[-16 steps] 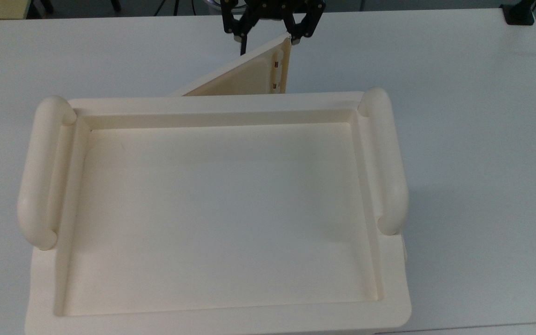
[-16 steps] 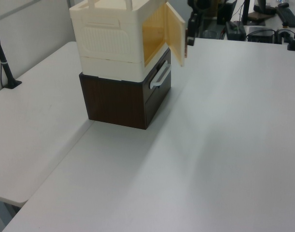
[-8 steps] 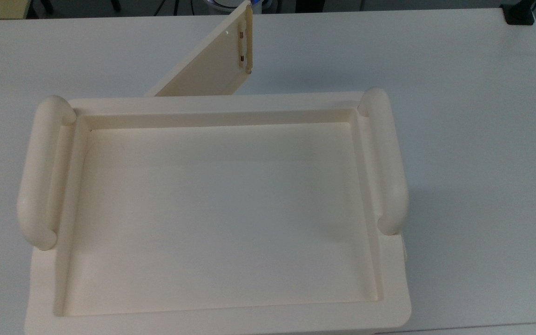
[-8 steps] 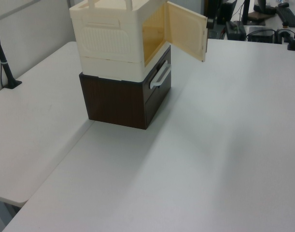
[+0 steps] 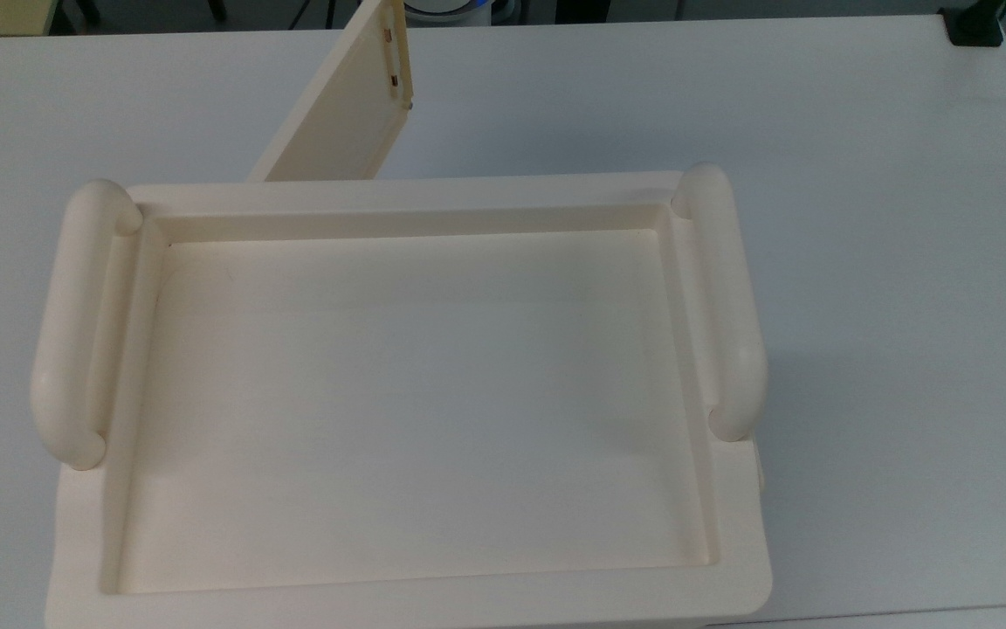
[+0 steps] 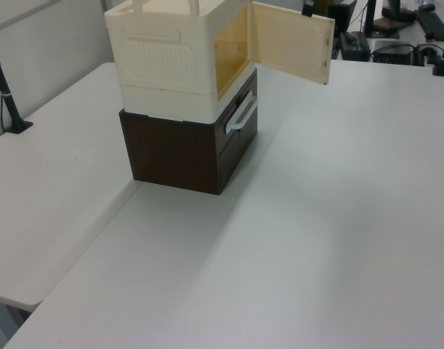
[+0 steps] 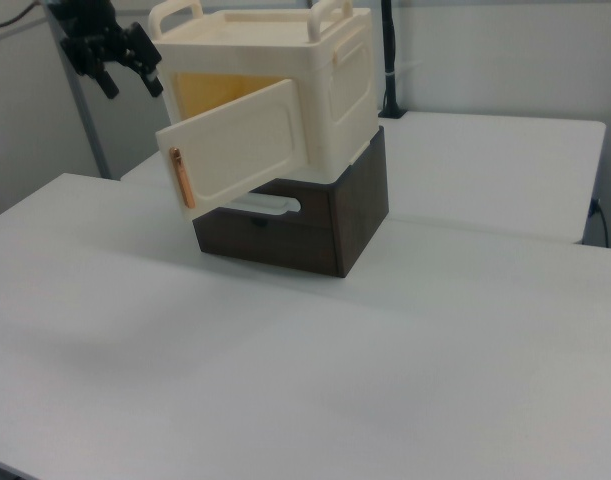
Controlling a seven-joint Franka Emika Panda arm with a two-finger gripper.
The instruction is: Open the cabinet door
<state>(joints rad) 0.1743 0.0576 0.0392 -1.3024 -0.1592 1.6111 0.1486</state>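
Gripper hangs with its fingers apart, beside the cream cabinet and off the cabinet door — the door stands wide open, so the task looks done.

I see a dark brown wooden drawer box with a pale bar handle on its front, standing on the wide white table; in the right view the same box sits well back from the near edge of the tabletop. On top of that box rests a cream plastic body whose recessed tray-like top is flanked by two rounded tubular side handles, one at the top view's left and one at the top view's right. A black pole clamp stands on the second white table at the left view's left, and a black bracket sits at the table's far corner at the top view's right.
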